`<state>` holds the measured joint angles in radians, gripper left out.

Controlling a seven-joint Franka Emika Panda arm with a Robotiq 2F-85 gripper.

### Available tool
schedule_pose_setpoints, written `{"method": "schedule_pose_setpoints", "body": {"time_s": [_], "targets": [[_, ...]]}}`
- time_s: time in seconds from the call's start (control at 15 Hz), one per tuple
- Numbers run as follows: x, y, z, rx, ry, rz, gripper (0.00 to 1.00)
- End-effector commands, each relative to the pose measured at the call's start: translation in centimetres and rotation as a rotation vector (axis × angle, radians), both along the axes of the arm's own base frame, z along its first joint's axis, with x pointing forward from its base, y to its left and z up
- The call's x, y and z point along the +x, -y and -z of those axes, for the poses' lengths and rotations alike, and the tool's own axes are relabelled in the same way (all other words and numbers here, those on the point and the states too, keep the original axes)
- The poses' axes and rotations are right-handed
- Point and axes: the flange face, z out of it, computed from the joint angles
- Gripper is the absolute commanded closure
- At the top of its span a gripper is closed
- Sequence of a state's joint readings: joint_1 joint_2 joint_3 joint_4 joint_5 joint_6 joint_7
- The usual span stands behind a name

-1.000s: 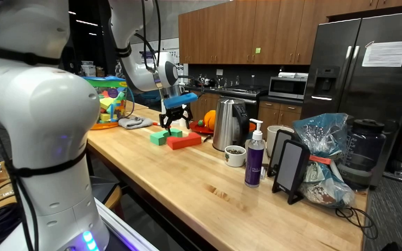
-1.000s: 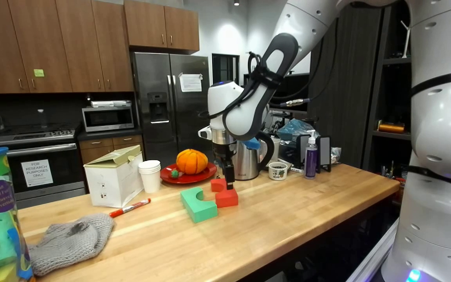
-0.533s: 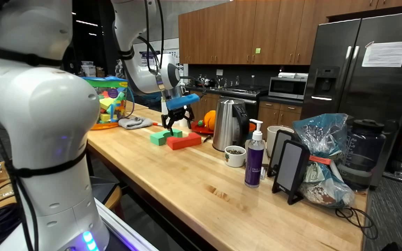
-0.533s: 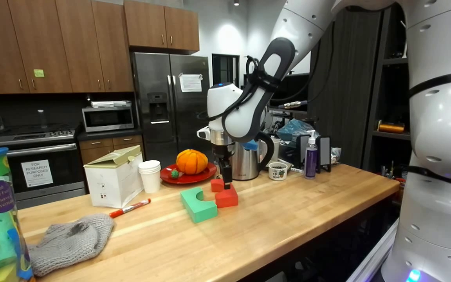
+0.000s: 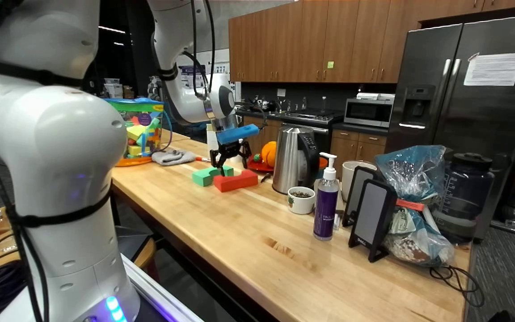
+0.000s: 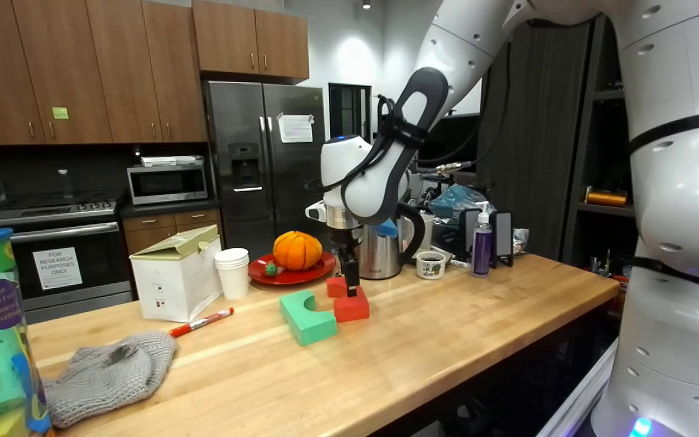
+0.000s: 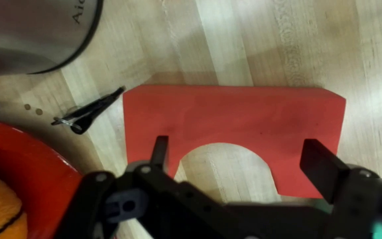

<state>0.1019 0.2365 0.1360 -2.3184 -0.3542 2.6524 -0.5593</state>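
While claw [image 7: 238, 156] hangs spread over red block [image 7: 227, 113], red plate [image 6: 323, 265] holds pumpkin [image 6: 297, 250], white bowl [image 5: 301, 206] dark bits [image 5: 301, 194].

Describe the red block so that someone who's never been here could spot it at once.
Find the wooden tabletop, then the steel electric kettle standing on it. Between the kettle and the green arch block, below the open black jaws, lies the red arch block. Its half-round notch sets it apart from the round red plate, its colour from the similarly notched green one.

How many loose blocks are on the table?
2: the red block under the open gripper, and the green block beside the red one. Others could be hidden.
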Motion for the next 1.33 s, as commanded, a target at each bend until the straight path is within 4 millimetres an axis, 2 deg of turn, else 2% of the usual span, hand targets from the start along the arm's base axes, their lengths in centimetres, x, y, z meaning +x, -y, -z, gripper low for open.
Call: {"method": "schedule_pose_setpoints", "body": {"time_s": [0.0,1.27], "targets": [[0.8,0.7,0.3,0.020,-0.008,-0.012,0.00],[1.6,2.7,1.7,0.118,-0.066,-0.054,0.00]]}}
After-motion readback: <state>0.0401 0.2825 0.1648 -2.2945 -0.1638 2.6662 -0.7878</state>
